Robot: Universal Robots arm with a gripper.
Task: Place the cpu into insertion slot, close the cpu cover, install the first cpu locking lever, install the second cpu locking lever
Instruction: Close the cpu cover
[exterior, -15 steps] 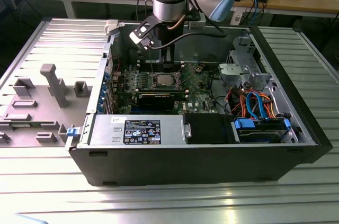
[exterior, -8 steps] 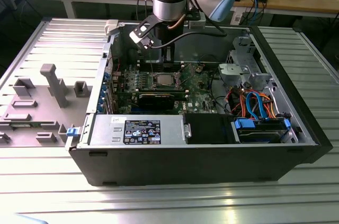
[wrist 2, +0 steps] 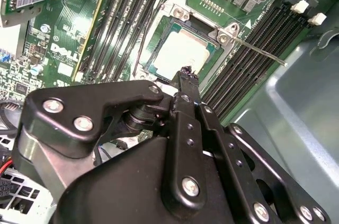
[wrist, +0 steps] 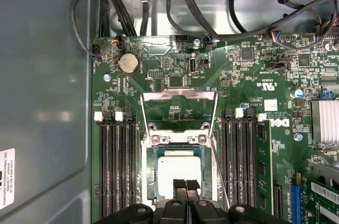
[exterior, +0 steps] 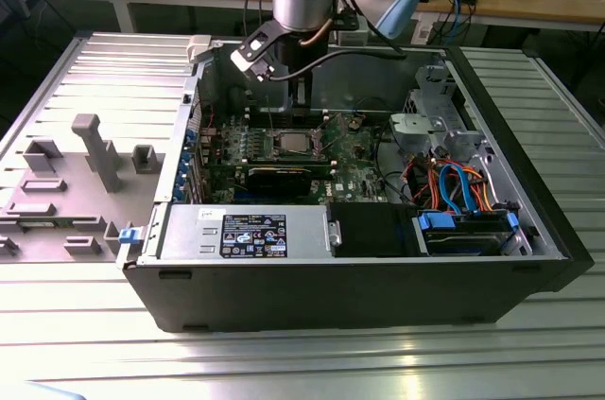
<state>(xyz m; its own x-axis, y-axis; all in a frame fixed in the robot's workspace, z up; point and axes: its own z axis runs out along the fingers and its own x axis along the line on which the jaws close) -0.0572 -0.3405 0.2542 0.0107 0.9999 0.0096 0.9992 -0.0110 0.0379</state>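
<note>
The cpu [wrist: 180, 167] lies flat in the insertion slot [wrist: 154, 175] of the green motherboard, its pale metal top showing in both wrist views [wrist 2: 179, 52]. The cpu cover [wrist: 179, 96] stands open, swung back from its hinge, so the board shows through its window. A thin locking lever [wrist 2: 259, 50] sticks out free beside the socket. My gripper [wrist: 185, 185] hangs just over the near edge of the cpu, its fingertips [wrist 2: 188, 73] pressed together, shut with nothing between them. In the exterior view the gripper [exterior: 301, 102] reaches down into the case above the socket [exterior: 291, 142].
Long black memory slots [wrist: 115, 171] flank the socket on both sides. A black graphics card [exterior: 284, 175] lies across the board nearer the power supply [exterior: 246, 233]. Cables [exterior: 454, 182] and a drive cage [exterior: 430, 121] fill the exterior view's right. The case wall [wrist: 42, 102] stands close by.
</note>
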